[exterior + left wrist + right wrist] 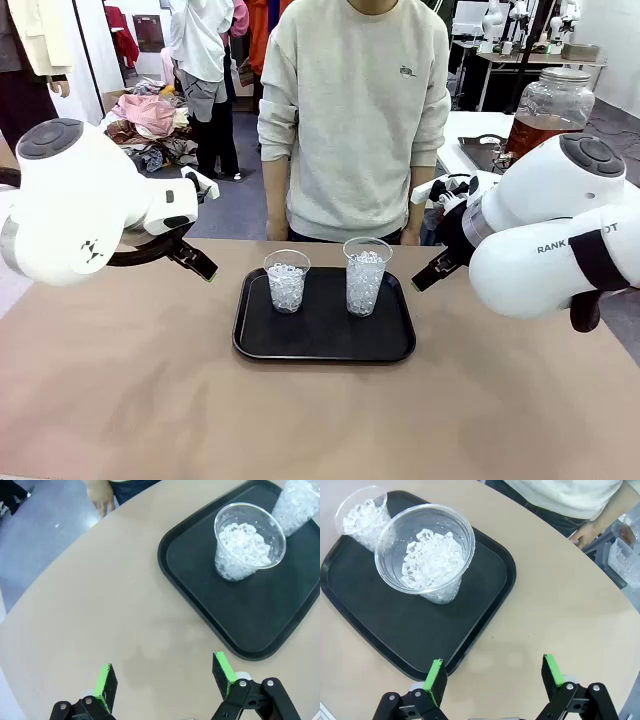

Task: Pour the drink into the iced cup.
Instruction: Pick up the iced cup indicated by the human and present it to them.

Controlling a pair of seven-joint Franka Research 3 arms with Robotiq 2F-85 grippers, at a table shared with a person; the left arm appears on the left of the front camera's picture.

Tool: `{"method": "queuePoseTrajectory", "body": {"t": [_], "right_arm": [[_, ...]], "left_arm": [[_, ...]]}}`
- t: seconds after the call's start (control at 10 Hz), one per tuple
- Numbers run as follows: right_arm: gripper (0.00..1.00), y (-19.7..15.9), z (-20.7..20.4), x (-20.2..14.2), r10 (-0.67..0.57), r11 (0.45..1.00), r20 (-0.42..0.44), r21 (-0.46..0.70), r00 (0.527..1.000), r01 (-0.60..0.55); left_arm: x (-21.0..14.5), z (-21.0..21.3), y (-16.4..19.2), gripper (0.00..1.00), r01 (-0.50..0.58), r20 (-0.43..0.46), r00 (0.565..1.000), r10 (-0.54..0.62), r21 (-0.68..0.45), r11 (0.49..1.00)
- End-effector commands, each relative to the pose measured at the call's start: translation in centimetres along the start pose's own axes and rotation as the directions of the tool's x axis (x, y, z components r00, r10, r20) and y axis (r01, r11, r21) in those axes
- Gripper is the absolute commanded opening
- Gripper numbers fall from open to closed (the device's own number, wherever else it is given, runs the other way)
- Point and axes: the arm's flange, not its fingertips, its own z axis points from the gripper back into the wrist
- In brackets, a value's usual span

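**Front view.**
- Item: drink (538, 136), an amber-brown liquid in a large lidded glass jar (550, 100). The jar stood on a side table (470, 125) behind the person (355, 110), well apart from both arms.
- Handling, as judged: the jar looked heavy, rigid, smooth-walled and breakable. Its body looked too broad for a two-finger grasp, and no handle could be made out.
- Receiving vessels: left cup (287, 282) and right cup (366, 277), clear thin plastic and filled with ice. They stood upright and apart on a black tray (325, 345).
- Handling, as judged: light, easily crushed or tipped, best held low on the wall or not at all.
- The left arm (90, 200) and right arm (560, 230) flanked the tray, clear of it.

**Left wrist view.**
- The left gripper (165, 680) was spread wide and carried nothing. It hung over bare table (100, 605), just outside the tray's raised rim.
- The left cup was nearest, with the right cup beyond it.
- A hand (102, 500) of the person rested at the table's curved far edge.
- Open room lay on the side away from the tray.

**Right wrist view.**
- The right gripper (495, 677) was likewise spread and empty, hanging over bare table just beside the tray's near corner.
- The right cup stood close ahead and the left cup behind it.
- Bare tabletop lay open beside the tray.
- The rim and the close-standing cups were the likely snags.
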Motion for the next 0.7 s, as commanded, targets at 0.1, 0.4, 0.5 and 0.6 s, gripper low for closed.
{"method": "queuePoseTrajectory", "body": {"t": [0.1, 0.4, 0.5, 0.6], "right_arm": [[1.00, -0.05, 0.11, 0.08, -0.001, 1.000, 0.007, -0.001, 1.000, 0.001], [1.00, -0.05, 0.11, 0.08, -0.001, 1.000, 0.007, -0.001, 1.000, 0.001], [1.00, -0.05, 0.11, 0.08, -0.001, 1.000, 0.007, -0.001, 1.000, 0.001], [1.00, -0.05, 0.11, 0.08, -0.001, 1.000, 0.007, -0.001, 1.000, 0.001]], "left_arm": [[0.06, -0.02, 0.07, 1.00, -0.003, 0.010, 1.000, 0.003, -0.002, 1.000], [0.06, -0.02, 0.07, 1.00, -0.003, 0.010, 1.000, 0.003, -0.002, 1.000], [0.06, -0.02, 0.07, 1.00, -0.003, 0.010, 1.000, 0.003, -0.002, 1.000], [0.06, -0.02, 0.07, 1.00, -0.003, 0.010, 1.000, 0.003, -0.002, 1.000]]}}
